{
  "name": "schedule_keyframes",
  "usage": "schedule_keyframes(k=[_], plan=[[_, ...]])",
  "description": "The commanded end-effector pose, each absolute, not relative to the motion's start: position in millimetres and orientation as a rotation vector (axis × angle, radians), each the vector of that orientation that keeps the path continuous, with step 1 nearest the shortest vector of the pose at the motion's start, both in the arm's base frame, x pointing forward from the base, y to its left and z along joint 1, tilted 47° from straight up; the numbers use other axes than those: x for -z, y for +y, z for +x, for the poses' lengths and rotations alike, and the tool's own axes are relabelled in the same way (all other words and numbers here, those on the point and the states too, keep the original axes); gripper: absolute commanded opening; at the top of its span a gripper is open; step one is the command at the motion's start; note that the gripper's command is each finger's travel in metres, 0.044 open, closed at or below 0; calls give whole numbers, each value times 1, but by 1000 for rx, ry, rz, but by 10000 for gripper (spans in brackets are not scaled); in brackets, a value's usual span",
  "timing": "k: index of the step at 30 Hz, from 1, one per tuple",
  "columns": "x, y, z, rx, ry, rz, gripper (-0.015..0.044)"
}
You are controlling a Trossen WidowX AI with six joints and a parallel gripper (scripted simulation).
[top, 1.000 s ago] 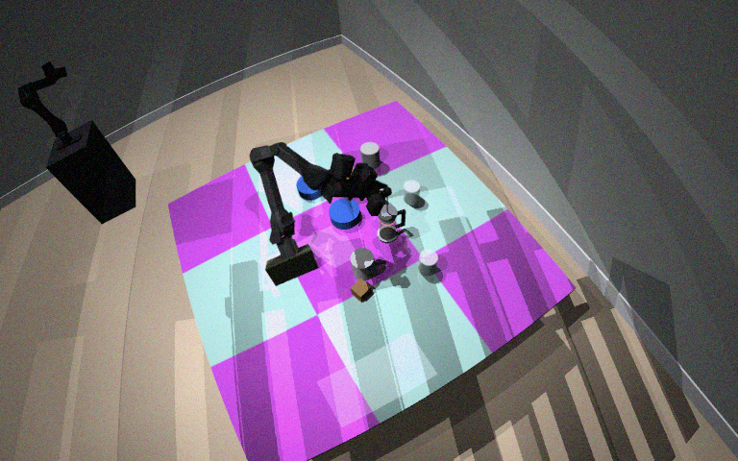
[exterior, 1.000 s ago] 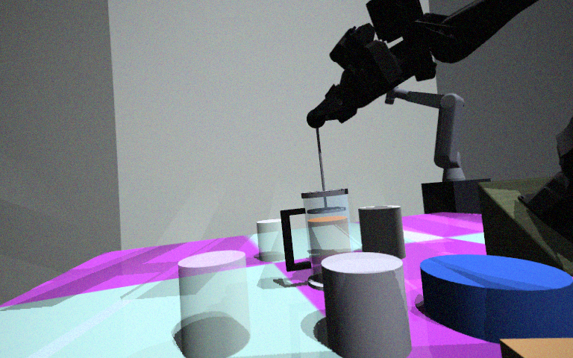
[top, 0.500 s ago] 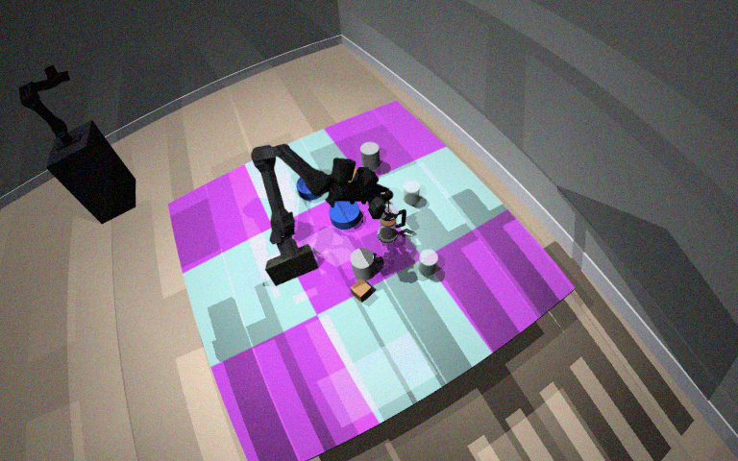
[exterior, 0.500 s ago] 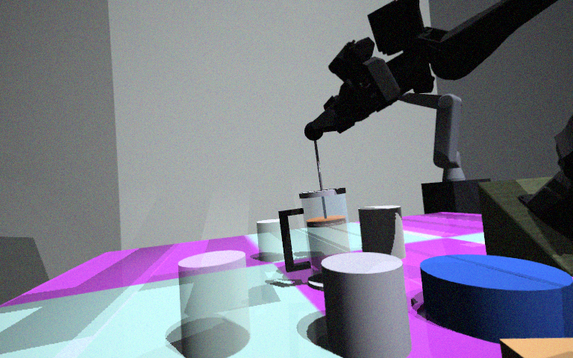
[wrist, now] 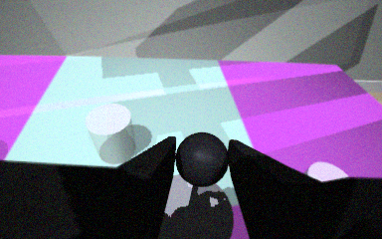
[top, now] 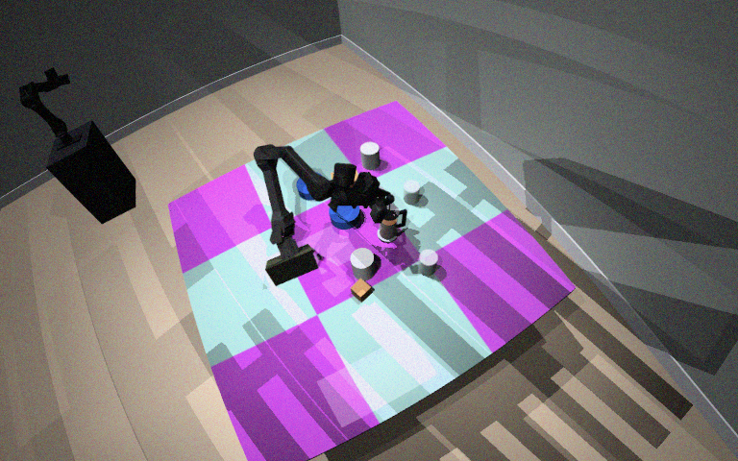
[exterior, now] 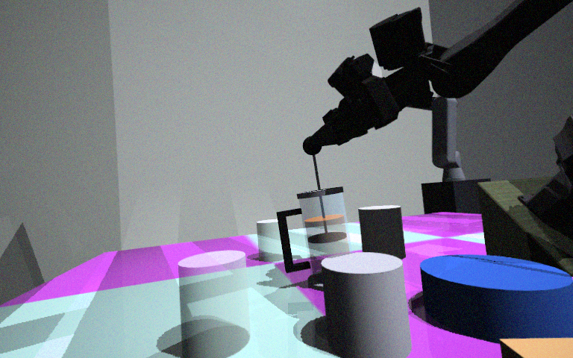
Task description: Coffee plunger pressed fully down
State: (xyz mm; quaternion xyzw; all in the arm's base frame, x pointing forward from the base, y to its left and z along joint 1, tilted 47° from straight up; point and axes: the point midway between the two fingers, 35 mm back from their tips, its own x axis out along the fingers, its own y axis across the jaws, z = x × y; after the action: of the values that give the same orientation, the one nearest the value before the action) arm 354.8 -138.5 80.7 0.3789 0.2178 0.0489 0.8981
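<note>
On the checkered desk (exterior: 126,261) the coffee press (exterior: 321,221) leans to one side, ringed by grey cylinders: one just behind its handle (exterior: 288,246), a darker one (exterior: 381,230) close on its other side, a large one (exterior: 365,303) in front and a pale one (exterior: 212,291) further off. A blue disc (exterior: 494,291) lies near the large cylinder, and a small orange block (top: 361,289) sits by a grey cylinder in the top view. None touches the press. The tool (wrist: 202,159) is closed partway on the plunger's round black knob (wrist: 202,158), a finger (wrist: 154,164) pressing each side. The rod (exterior: 317,177) runs down through the lid, its disc about halfway down inside the glass.
</note>
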Motion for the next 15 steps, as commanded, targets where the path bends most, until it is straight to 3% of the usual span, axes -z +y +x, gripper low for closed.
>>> schedule_keyframes(k=[1,15], plan=[[-58,-117,351,-118,509,825,115],[-51,-107,360,-120,504,827,115]])
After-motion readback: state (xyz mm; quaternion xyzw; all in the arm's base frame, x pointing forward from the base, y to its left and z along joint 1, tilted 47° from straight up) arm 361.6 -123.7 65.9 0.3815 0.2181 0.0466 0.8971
